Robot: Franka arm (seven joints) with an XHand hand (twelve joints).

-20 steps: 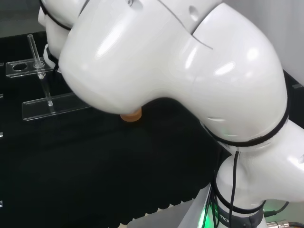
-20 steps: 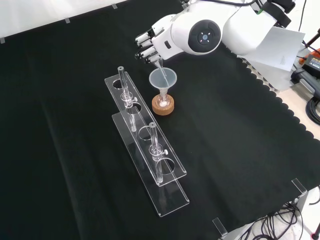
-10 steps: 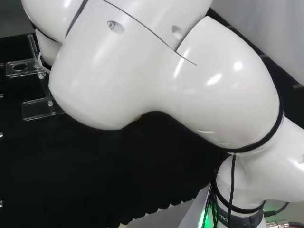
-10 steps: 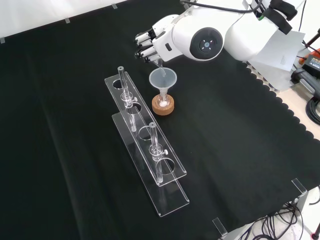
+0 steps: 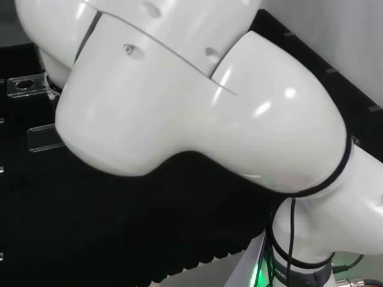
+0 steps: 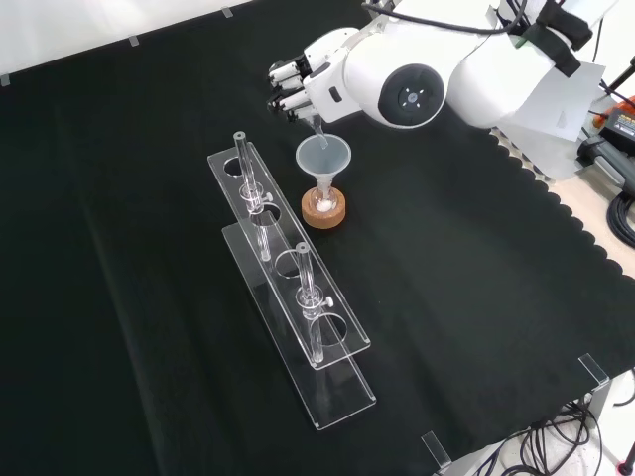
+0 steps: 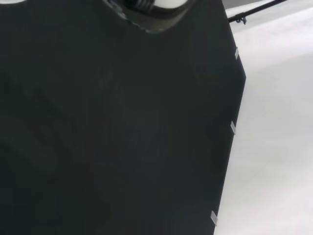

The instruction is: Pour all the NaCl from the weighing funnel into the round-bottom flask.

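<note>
Pour under way: hand (image 6: pixel 298 87), fingers curled on weighing funnel (image 6: pixel 316 127), tips it over wide funnel (image 6: pixel 323 158) in round-bottom flask (image 6: pixel 323 191); remaining NaCl indiscernible

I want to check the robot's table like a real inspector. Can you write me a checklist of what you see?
Surface: black cloth covers the bench, scalloped along its right edge in the front view.
Job's things: a clear funnel sits in a small flask on a cork ring; a thin clear piece slants from the hand into the funnel's mouth.
Clutter: one clear two-tier rack beside the flask, with two upright clear posts.
Hand: the hand is above the funnel, fingers curled round the thin clear piece.
Cables: black cables at the right edge and some below the cloth's near edge.
Surroundings: a white sheet beyond the cloth, behind the arm.
</note>
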